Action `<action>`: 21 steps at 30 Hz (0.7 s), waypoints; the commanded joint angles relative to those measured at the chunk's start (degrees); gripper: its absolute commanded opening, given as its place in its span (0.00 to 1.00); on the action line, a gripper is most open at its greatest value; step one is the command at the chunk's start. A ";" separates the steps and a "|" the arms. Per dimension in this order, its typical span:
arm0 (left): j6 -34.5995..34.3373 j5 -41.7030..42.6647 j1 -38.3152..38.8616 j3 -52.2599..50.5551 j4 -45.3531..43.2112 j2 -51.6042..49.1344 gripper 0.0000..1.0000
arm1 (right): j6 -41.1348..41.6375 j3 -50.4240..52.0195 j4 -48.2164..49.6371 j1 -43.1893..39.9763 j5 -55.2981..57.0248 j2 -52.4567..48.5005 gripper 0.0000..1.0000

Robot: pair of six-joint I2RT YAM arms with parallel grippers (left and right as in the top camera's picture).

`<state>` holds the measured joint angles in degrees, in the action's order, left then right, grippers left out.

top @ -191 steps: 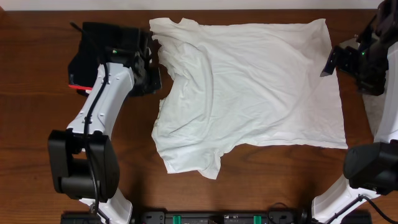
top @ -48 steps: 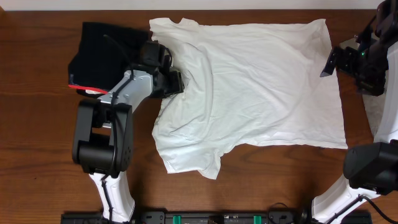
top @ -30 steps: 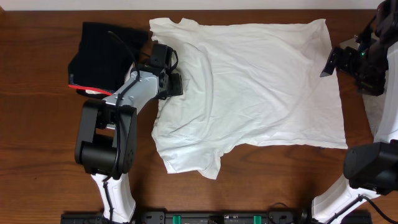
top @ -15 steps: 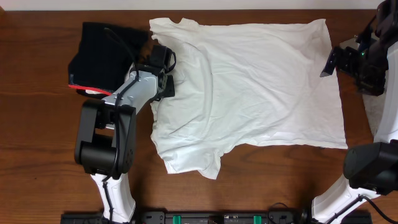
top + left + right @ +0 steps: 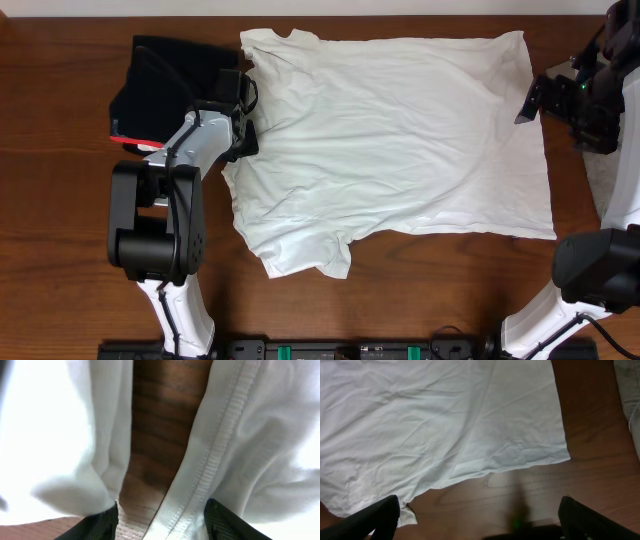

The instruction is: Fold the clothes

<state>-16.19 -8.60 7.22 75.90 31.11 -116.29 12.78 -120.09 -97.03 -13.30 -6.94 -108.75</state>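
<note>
White T-shirt lies spread on the tabletop, toward the far edge. My left end effector stands part-spread astride its stitched hem; my right end effector hangs wide-spread near the right edge.

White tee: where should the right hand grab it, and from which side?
Probably the hem's far corner of the white T-shirt, coming in from the right. That edge lies flat and straight with bare table beyond it, close to the open right hand, so a finger can slide under.
</note>
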 commanded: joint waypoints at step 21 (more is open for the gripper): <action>-10.82 10.21 0.79 -0.68 21.55 34.29 0.71 | -0.63 0.17 -0.07 -0.13 0.33 0.00 0.99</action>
<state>-23.49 -2.26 7.53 75.00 50.22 -83.40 12.78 -120.09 -97.03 -13.30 -6.92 -108.75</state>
